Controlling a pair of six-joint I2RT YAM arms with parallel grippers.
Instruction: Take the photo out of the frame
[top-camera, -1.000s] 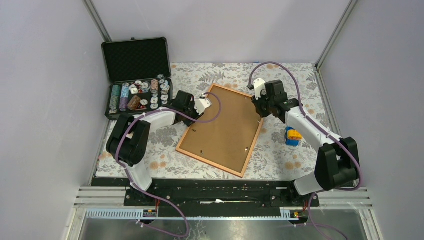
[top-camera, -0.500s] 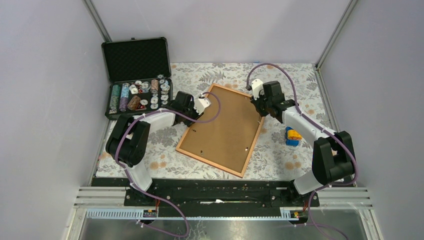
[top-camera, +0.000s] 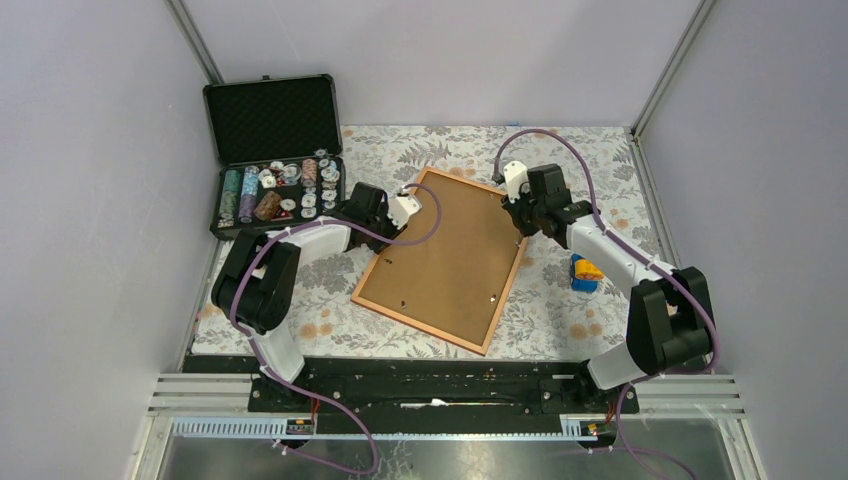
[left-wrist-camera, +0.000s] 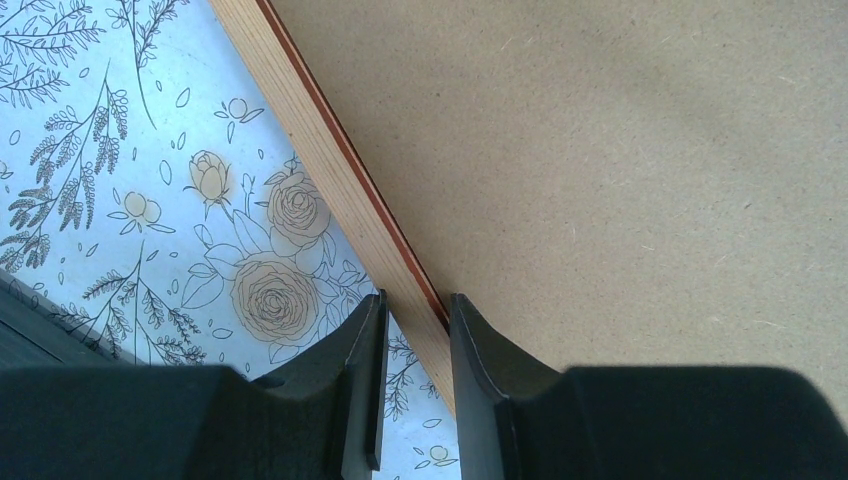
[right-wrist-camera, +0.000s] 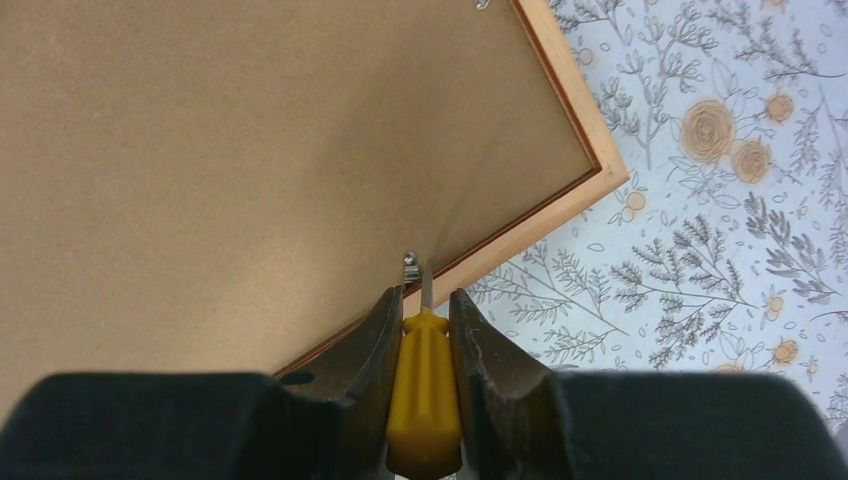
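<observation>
The frame (top-camera: 445, 258) lies face down on the floral cloth, its brown backing board (left-wrist-camera: 620, 170) up. The photo is hidden under that board. My left gripper (left-wrist-camera: 415, 305) straddles the frame's wooden left rail (left-wrist-camera: 340, 190) near its middle and is shut on it, one finger on the cloth side and one over the board. My right gripper (right-wrist-camera: 425, 295) is shut on a yellow-handled screwdriver (right-wrist-camera: 424, 390). Its thin blade touches a small metal clip (right-wrist-camera: 410, 268) at the frame's right edge. From above, the left gripper (top-camera: 408, 208) and right gripper (top-camera: 521, 222) sit at opposite long sides.
An open black case (top-camera: 272, 120) with poker chips stands at the far left, close behind the left arm. A small blue and yellow object (top-camera: 585, 272) lies on the cloth right of the frame. More metal clips (top-camera: 497, 296) show near the frame's front end.
The right arm has drawn slightly in toward the frame's right edge, screwdriver still held. Left arm and frame have not moved.
</observation>
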